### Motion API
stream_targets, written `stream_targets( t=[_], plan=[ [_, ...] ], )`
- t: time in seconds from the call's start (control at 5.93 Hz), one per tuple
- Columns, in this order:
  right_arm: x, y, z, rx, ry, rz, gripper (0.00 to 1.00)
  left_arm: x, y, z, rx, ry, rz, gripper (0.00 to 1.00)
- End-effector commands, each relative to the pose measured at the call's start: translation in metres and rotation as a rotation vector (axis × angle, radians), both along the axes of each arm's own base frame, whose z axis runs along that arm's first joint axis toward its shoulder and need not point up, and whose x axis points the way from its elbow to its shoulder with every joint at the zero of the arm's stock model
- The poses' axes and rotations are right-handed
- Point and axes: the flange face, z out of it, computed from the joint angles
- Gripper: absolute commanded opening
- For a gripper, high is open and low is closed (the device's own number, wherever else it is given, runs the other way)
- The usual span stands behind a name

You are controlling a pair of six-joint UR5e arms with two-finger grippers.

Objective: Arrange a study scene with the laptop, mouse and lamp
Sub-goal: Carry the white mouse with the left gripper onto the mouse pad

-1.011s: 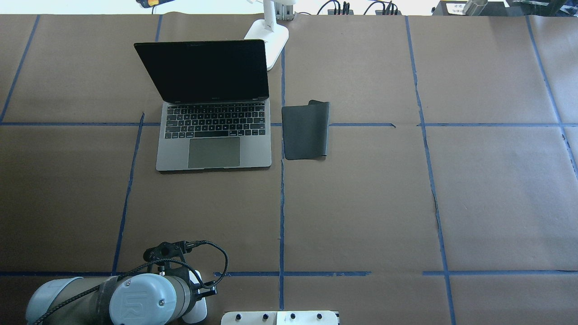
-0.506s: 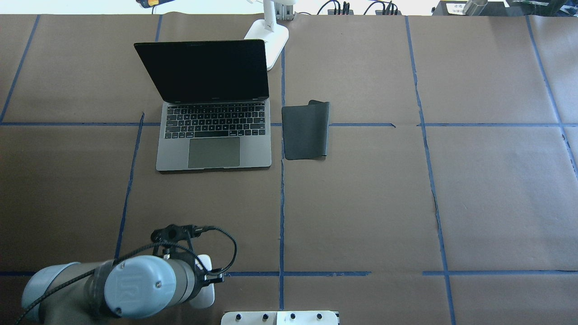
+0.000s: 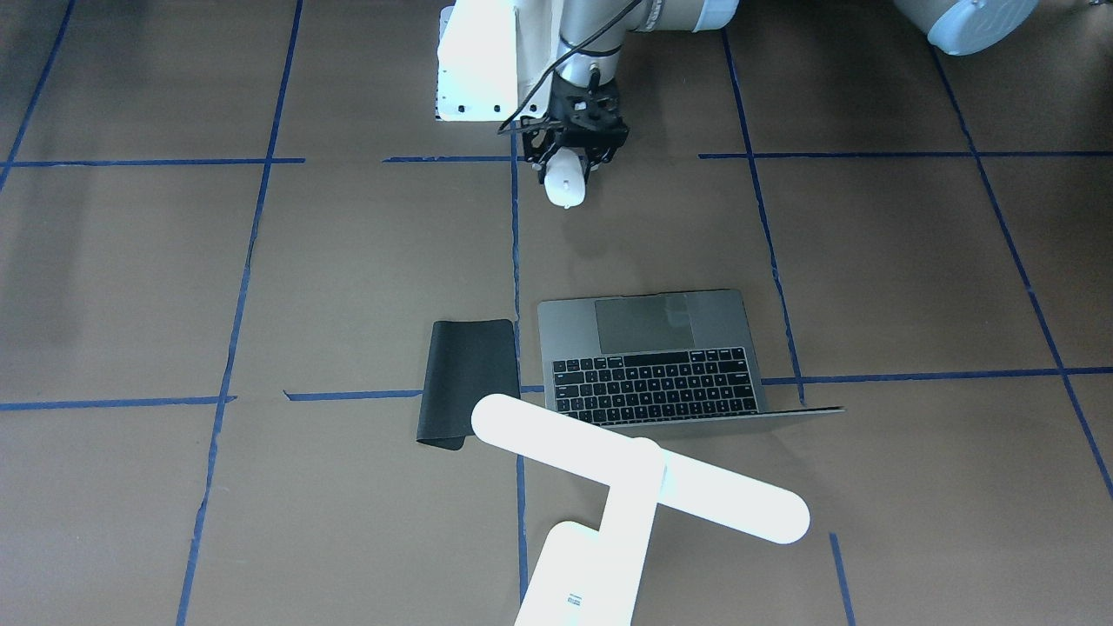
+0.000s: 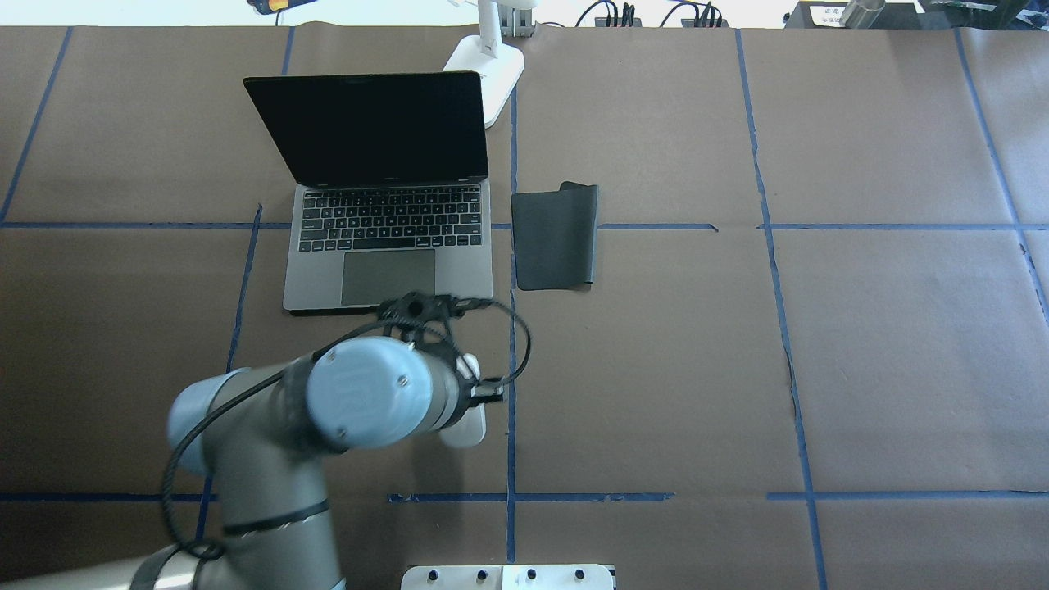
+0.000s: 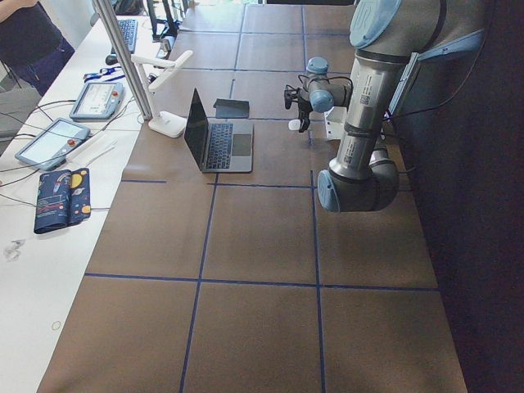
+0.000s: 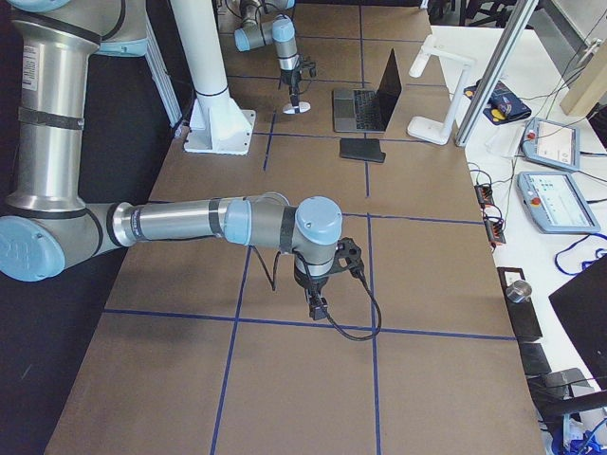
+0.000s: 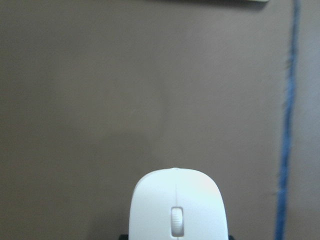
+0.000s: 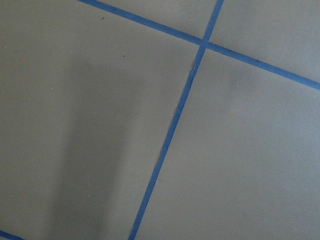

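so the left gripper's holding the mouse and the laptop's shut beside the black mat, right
No, the laptop is open, as the overhead view shows. The left gripper does hold the mouse, and the black mat lies beside the laptop.

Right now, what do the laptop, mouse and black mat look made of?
Laptop: likely metal, matte dark grey; even dull sheen on the palm rest.
Mouse: probably plastic, smooth white shell, one seam.
Mat: soft rubber or fabric, matte black; one corner curls up.
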Motion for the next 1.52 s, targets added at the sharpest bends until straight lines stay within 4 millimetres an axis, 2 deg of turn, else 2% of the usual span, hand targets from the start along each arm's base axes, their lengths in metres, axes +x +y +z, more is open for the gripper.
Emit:
stream_targets(
  t=[0.0,0.17,0.34,0.67,1.01,1.18,1.35],
  plan=[
    [0.0,-0.004,0.003,-0.086,0.008,0.097,1.0,0.014,-0.085,-0.054,0.025,0.004,0.003,0.03],
    [0.0,-0.005,0.001,-0.116,0.011,0.138,1.0,0.03,-0.116,-0.081,0.036,-0.009,-0.01,0.03],
    [0.0,-0.005,0.001,-0.115,0.012,0.137,1.0,0.046,-0.139,-0.096,0.04,-0.02,-0.021,0.03],
    [0.0,-0.002,0.005,-0.104,0.013,0.127,1.0,0.092,-0.176,-0.075,0.072,-0.07,0.009,0.03],
    [0.001,0.015,0.016,-0.112,0.015,0.118,1.0,0.104,-0.195,-0.051,0.12,-0.072,0.035,0.06],
    [0.006,0.026,0.019,-0.072,0.013,0.078,1.0,0.106,-0.202,-0.041,0.106,-0.074,0.04,0.18],
    [0.011,0.03,0.022,-0.031,0.014,0.037,1.0,0.112,-0.207,-0.031,0.109,-0.057,0.031,0.91]
  ],
)
